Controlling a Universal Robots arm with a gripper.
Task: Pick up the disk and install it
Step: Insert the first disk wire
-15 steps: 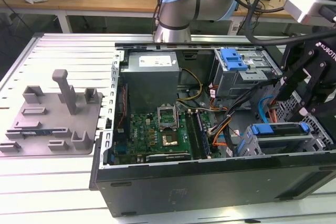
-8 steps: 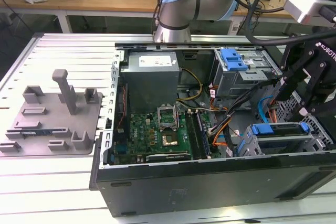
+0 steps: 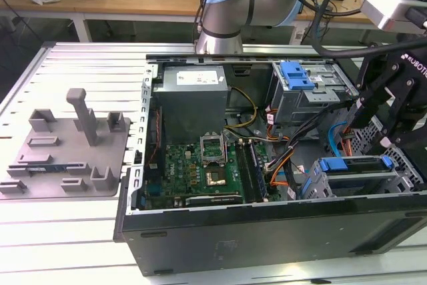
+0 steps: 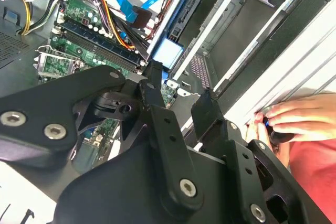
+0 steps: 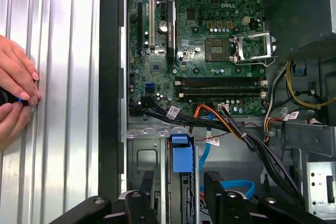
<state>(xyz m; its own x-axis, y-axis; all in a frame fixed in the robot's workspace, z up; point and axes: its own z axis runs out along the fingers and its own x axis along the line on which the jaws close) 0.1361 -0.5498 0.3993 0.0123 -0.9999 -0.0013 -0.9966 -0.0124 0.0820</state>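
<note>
The disk, edged by its bright blue carrier frame, lies in the metal drive cage at the case's corner on the exterior view's right. Its blue end tab shows in both wrist views. My gripper hangs just above that end of the disk. Its two black fingers stand apart on either side of the tab, open, with nothing clamped between them. In the exterior view the gripper is the black body over the cage.
The open computer case holds a motherboard, a power supply, cable bundles and a blue latch piece. A grey fixture plate lies outside on the exterior view's left. A person's hands rest on the ribbed table beside the case.
</note>
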